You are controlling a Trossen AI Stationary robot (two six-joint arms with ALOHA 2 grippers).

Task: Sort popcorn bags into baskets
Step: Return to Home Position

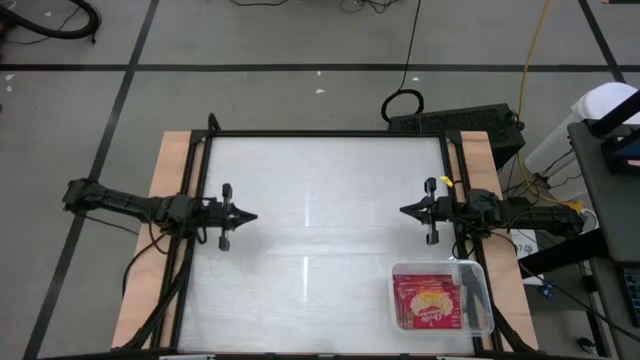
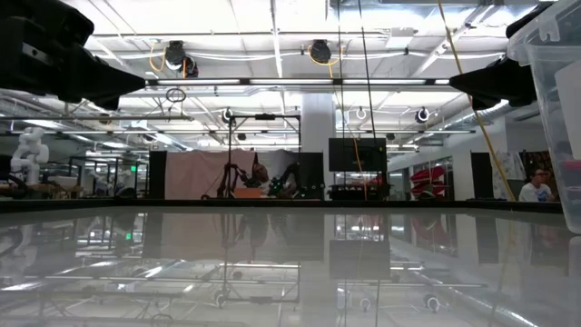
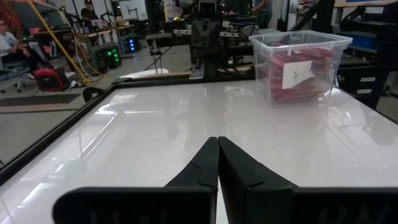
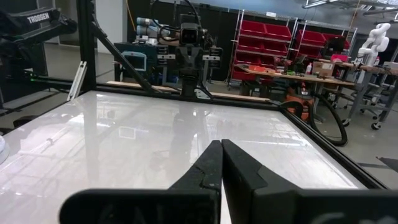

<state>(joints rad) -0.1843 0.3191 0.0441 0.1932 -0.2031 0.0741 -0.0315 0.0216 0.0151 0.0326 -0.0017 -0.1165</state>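
The clear plastic basket [image 1: 442, 297] stands on the white table near its front right corner, with red popcorn bags [image 1: 428, 303] stacked inside; the left wrist view shows the basket [image 3: 301, 65] with the red bags [image 3: 292, 74] behind its wall. My left gripper [image 1: 254, 216] hovers level at the table's left side, shut, nothing between its fingers. My right gripper [image 1: 403, 210] hovers level at the table's right side, shut and empty, just behind the basket. Both point toward the table's middle.
A black frame [image 1: 330, 134] runs around the white tabletop [image 1: 320, 250], with wooden boards [image 1: 165, 200] at both sides. In the low view the basket's wall [image 2: 563, 136] fills the right edge. Cables and equipment stand beyond the table's right edge.
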